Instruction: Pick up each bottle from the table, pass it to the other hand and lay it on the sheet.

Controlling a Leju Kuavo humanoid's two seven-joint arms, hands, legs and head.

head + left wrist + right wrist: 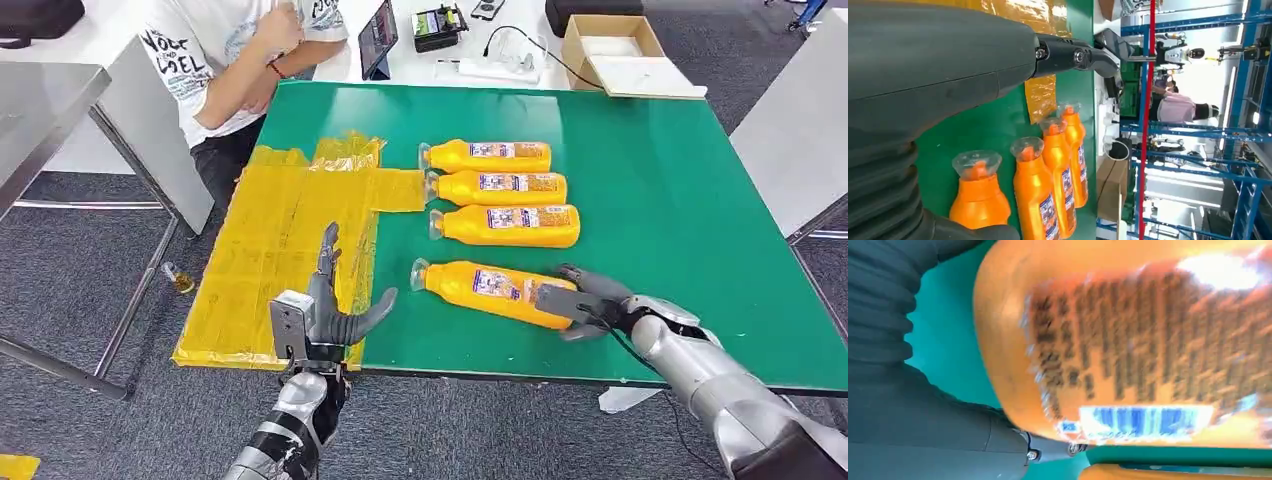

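Four orange bottles lie on their sides on the green table [670,200], caps pointing toward the yellow sheet [270,240]. My right hand [585,303] is open at the base end of the nearest bottle [480,288], which still rests on the table; up close its label and the bottle [1148,340] sit against my right hand [923,415]. The other three bottles [490,156], [500,187], [510,225] lie in a row farther back. My left hand [335,310] is held open, fingers spread, over the sheet's near right edge. From the left hand [923,75], the bottle row [1035,195] appears beyond it.
A person [230,60] in a white shirt sits at the table's far left corner. A cardboard box [625,55], a tablet [378,38] and cables lie on the white table behind. A small bottle [180,280] stands on the floor to the left.
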